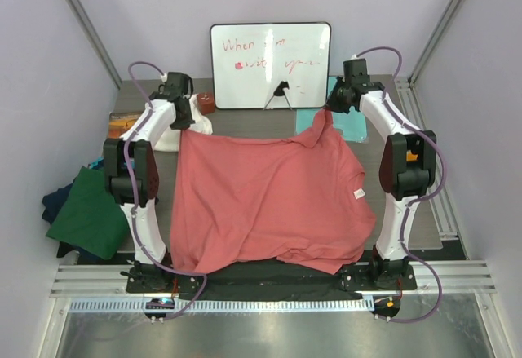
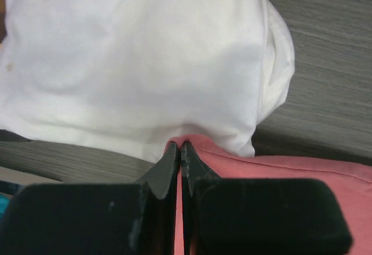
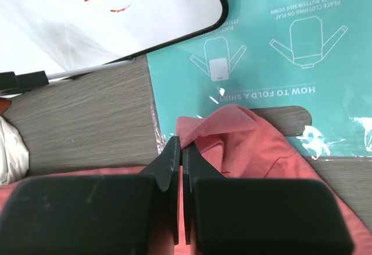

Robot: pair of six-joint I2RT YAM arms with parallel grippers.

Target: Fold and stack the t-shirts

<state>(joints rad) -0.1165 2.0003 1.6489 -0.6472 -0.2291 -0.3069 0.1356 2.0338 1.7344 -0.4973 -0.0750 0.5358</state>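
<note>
The large salmon-pink t-shirt [image 1: 261, 199] lies spread over the middle of the table, its white neck label [image 1: 359, 194] at the right. My left gripper [image 1: 196, 123] is shut on the shirt's far left corner [image 2: 197, 143], above a white cloth [image 2: 139, 63]. My right gripper [image 1: 328, 110] is shut on the shirt's far right corner [image 3: 221, 124], over the pale-teal mat [image 3: 261, 40]. A dark green t-shirt [image 1: 88, 211] lies on navy ones [image 1: 55, 201] at the table's left edge.
A whiteboard [image 1: 271, 64] stands at the back centre on a small stand. A small red-brown object [image 1: 207, 103] and an orange-printed item [image 1: 124, 121] lie at the back left. The pale-teal mat [image 1: 349, 123] lies at the back right.
</note>
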